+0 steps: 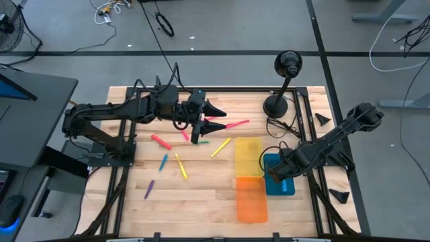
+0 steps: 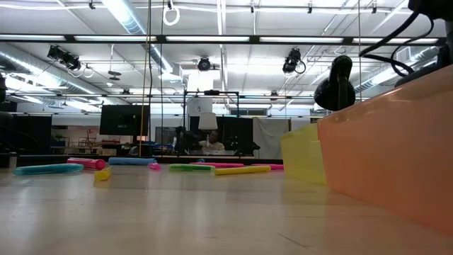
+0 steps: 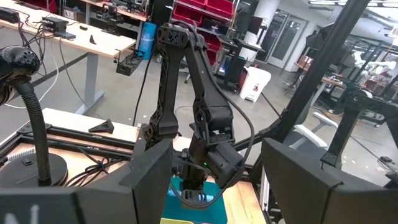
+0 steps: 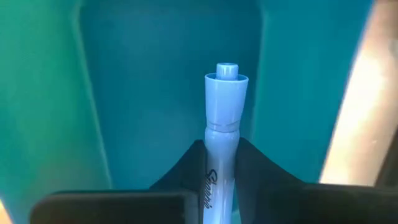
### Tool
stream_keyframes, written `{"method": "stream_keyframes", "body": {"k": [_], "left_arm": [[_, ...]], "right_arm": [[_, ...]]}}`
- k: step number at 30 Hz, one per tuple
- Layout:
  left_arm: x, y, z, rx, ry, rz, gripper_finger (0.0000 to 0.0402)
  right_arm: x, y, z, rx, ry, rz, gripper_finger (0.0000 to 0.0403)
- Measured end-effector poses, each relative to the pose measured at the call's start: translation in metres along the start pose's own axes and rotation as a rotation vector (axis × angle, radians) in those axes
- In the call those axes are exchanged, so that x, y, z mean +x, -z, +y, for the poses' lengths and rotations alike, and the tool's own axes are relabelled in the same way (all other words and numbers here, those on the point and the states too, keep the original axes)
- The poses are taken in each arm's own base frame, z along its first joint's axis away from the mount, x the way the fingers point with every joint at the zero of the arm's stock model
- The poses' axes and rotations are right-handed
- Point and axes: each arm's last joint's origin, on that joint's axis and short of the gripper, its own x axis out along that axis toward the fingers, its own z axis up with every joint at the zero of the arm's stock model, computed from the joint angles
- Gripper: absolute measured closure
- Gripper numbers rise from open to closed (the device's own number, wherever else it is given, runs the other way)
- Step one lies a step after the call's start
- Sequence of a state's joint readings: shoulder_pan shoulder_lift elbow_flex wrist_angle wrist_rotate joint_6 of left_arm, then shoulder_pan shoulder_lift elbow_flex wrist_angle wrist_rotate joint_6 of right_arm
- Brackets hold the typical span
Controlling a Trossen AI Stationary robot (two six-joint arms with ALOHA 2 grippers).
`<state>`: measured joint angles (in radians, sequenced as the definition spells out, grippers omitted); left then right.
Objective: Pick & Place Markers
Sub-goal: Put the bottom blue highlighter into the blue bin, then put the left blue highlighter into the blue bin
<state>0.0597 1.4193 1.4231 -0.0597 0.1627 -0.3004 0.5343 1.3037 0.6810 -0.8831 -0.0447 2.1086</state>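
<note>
A light blue marker (image 4: 222, 124) is sitting pinched between the right gripper's (image 4: 221, 163) two dark fingers, held level over the blue tray (image 4: 143, 81). That tray (image 1: 287, 187) is lying at the right of the table, just beside the yellow tray (image 1: 248, 156) and the orange tray (image 1: 251, 200). The rest of the markers are lying scattered on the wooden table (image 1: 201, 195) to the left of the trays: two yellow ones, a blue one, some pink ones (image 1: 235, 125), a red one (image 1: 160, 142), a purple one (image 1: 149, 189), perhaps a green one under the arm. The left gripper (image 1: 213, 117) is hanging above them at the far side, its fingers spread wide and gripping nothing. A black desk lamp (image 1: 282, 84) is standing at the far right.
</note>
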Motion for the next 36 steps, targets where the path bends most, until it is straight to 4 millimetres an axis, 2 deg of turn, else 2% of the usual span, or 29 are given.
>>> {"method": "stream_keyframes", "body": {"k": [7, 23, 31, 36], "left_arm": [[0.0, 0.0, 0.0, 0.0, -0.001, 0.002, 0.0152], [0.0, 0.0, 0.0, -0.001, -0.001, 0.005, 0.0152], [0.0, 0.0, 0.0, -0.001, -0.001, 0.005, 0.0152], [0.0, 0.0, 0.0, -0.002, -0.001, 0.005, 0.0152]], "right_arm": [[0.0, 0.0, 0.0, -0.01, -0.005, 0.002, 0.0345], [0.0, 0.001, 0.001, -0.032, -0.012, 0.005, 0.0223], [-0.003, 0.001, 0.001, -0.064, -0.019, 0.004, 0.0218], [-0.023, 0.003, 0.011, -0.163, -0.109, -0.05, 0.0218]]}}
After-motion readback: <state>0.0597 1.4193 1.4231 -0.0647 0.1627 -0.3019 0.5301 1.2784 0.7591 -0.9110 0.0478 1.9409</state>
